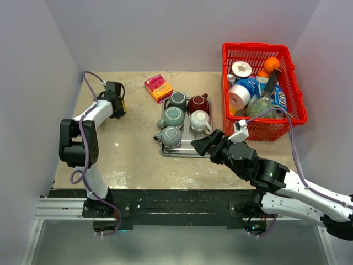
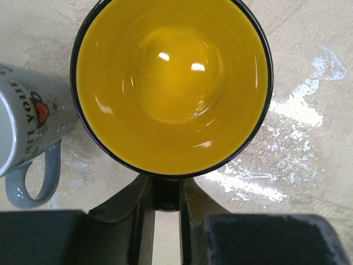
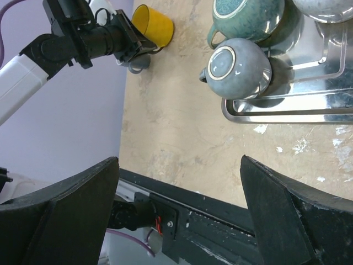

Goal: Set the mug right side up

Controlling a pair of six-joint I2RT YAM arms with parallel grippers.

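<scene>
Your left claw [image 2: 165, 190] is squeezed almost all the way shut. It is pinching the handle of the yellow mug [image 2: 174, 83]. The dark bit between the fingers is the handle. The mug is at the far left side of the desk [image 1: 132, 160], well apart from the metal tray [image 1: 182, 153] with the little pots on it. From the left wrist you look right into the mug and see its shiny yellow inside. So its mouth points at the claw, not down at the desk.

You look to be done with the turning step and about to let go. The mug is grabbed and its open end is already off the desk. From the right wrist it looks upright, mouth up. No view shows if its bottom touches the desk.

For the next move, open the claw and pull it away gently, so the mug does not wobble over.

Watch the grey and white mug [image 2: 27, 121] standing upright just beside the yellow one. Its handle is close, so keep your claw away from it.

Your right claw [image 3: 179, 165] is wide open and holds nothing. It hangs over the near right corner of the tray. It can wait there.
</scene>
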